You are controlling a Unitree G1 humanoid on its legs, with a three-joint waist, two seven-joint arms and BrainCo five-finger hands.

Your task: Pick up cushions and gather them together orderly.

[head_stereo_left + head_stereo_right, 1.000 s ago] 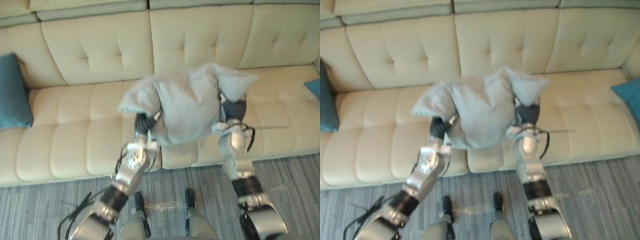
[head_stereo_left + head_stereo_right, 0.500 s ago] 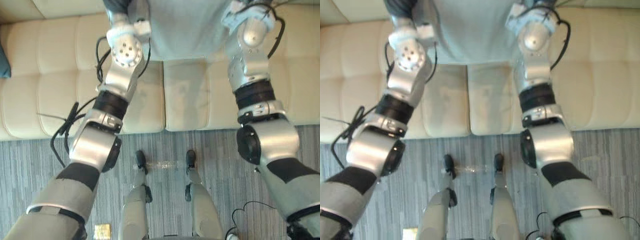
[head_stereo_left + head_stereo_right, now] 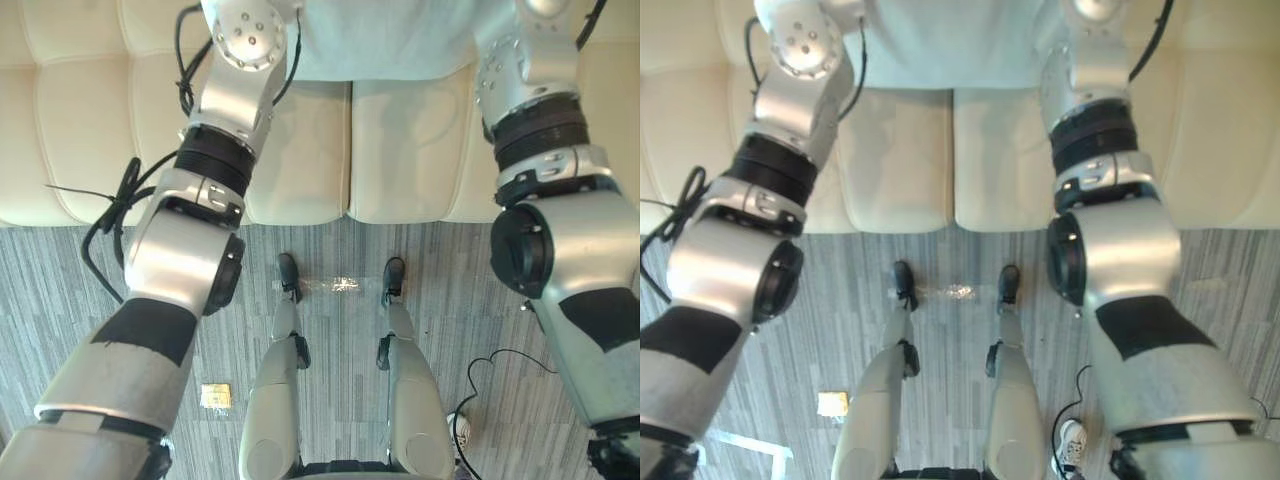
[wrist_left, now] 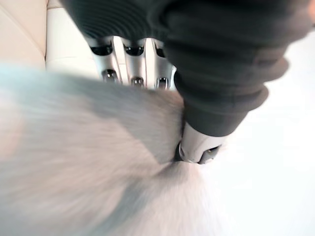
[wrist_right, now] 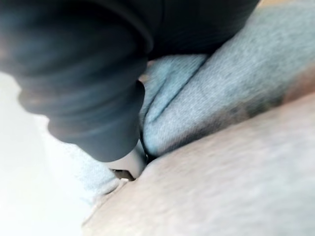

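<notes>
Grey cushion (image 3: 385,40), left hand (image 4: 221,73) pinching it, right hand (image 5: 83,73) too

Cream tufted sofa (image 3: 400,150) w/ grey striped carpet (image 3: 440,290) in front, sm. yellowish square (image 3: 215,395) on it

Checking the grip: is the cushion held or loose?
Held: the left hand pinches the cushion between thumb and fingers; the right hand digs its thumb in.

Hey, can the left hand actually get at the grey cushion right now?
Likely yes: the left hand is on the grey cushion, its fingers behind the cloth and its thumb pressed into the front, with nothing between.
</notes>
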